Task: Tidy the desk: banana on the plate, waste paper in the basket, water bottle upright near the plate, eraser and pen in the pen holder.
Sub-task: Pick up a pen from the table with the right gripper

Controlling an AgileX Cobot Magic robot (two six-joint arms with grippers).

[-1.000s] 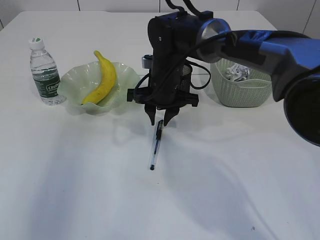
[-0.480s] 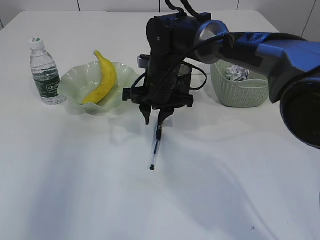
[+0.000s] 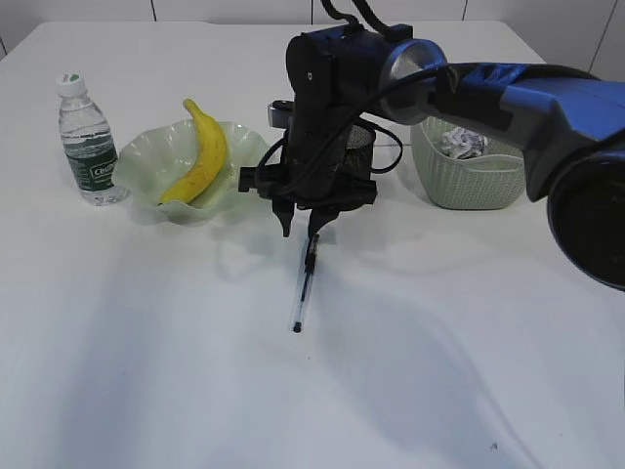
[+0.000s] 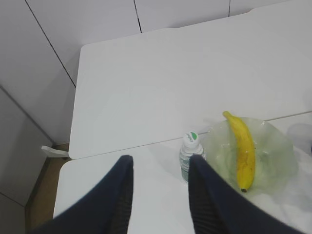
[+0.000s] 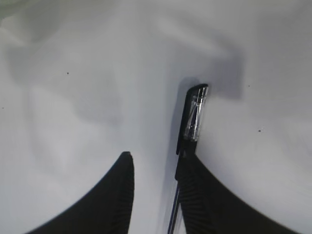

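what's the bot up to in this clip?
Desk tidy, nearly done. The banana lies in the plate, the water bottle stands upright beside it, and crumpled paper sits in the basket. The right hand is over the cap end of the pen, which lies flat on the desk; the hand is open, the pen beside one finger, not gripped. The left hand is open and idle, well above the desk.
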